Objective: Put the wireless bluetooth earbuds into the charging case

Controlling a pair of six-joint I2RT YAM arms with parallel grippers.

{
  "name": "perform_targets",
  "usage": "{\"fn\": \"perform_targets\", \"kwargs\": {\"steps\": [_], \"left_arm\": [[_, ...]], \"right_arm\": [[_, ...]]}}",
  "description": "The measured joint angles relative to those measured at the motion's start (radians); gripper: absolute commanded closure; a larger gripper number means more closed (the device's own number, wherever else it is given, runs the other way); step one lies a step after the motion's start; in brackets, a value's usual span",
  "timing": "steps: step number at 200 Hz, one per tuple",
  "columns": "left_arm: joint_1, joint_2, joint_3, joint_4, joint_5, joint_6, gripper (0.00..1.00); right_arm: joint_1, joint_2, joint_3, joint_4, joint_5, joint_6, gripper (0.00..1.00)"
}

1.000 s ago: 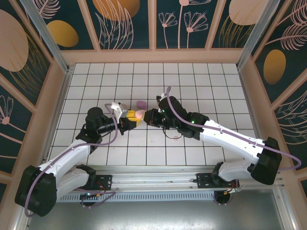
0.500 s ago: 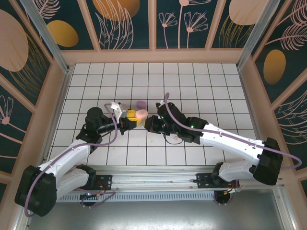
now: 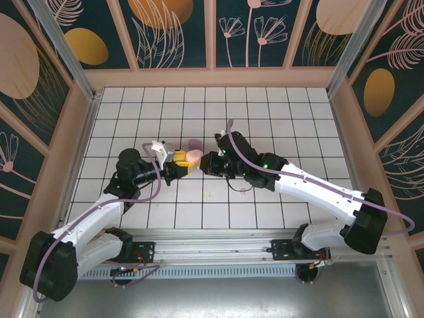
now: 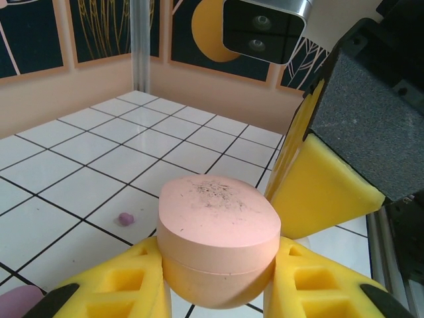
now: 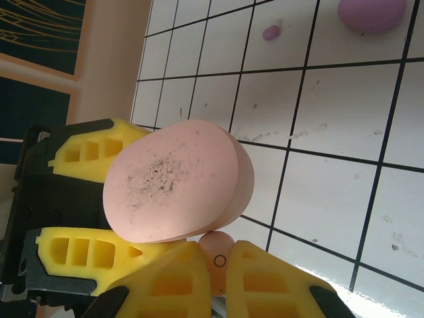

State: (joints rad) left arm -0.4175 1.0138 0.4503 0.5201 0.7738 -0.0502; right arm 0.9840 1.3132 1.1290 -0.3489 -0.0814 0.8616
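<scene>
From the top, the left gripper (image 3: 185,163) and the right gripper (image 3: 204,163) meet nose to nose in the middle of the tiled table (image 3: 278,112). The left one is squeezed onto the pink case (image 3: 191,156). The purple case (image 3: 196,144) lies on the tiles just behind them.

In the left wrist view, the left gripper's yellow fingers (image 4: 112,288) hug the pink case (image 4: 218,238) from both sides and hold it up off the tiles. The right gripper (image 4: 301,182) is right next to the case. A purple bud (image 4: 125,218) lies alone on a tile. The purple case (image 4: 16,301) peeks in at the bottom corner.

In the right wrist view, the right gripper (image 5: 217,275) is pinched tight on a pink bud (image 5: 213,252). The bud sits at the lower edge of the pink case (image 5: 179,179); I cannot tell if they touch. The left gripper's fingers (image 5: 79,149) clamp the case. The purple bud (image 5: 271,32) and purple case (image 5: 371,13) lie farther off on the tiles.
</scene>
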Motion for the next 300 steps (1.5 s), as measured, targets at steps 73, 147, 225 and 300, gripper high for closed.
{"fn": "perform_targets", "kwargs": {"steps": [73,147,225,300], "left_arm": [[0.0,-0.011,0.0,0.0,-0.017,-0.003,1.0],[0.0,-0.009,-0.003,-0.001,-0.028,-0.002,1.0],[-0.005,0.012,-0.003,-0.065,-0.011,0.028,1.0],[-0.021,0.013,-0.002,-0.068,0.029,0.035,1.0]], "right_arm": [[-0.002,0.001,0.0,0.017,0.0,0.008,0.95],[-0.016,0.001,0.0,0.019,0.0,0.008,0.95],[-0.048,0.0,0.006,0.046,0.002,0.008,0.96],[-0.044,0.001,0.008,0.09,-0.016,0.008,0.96]]}}
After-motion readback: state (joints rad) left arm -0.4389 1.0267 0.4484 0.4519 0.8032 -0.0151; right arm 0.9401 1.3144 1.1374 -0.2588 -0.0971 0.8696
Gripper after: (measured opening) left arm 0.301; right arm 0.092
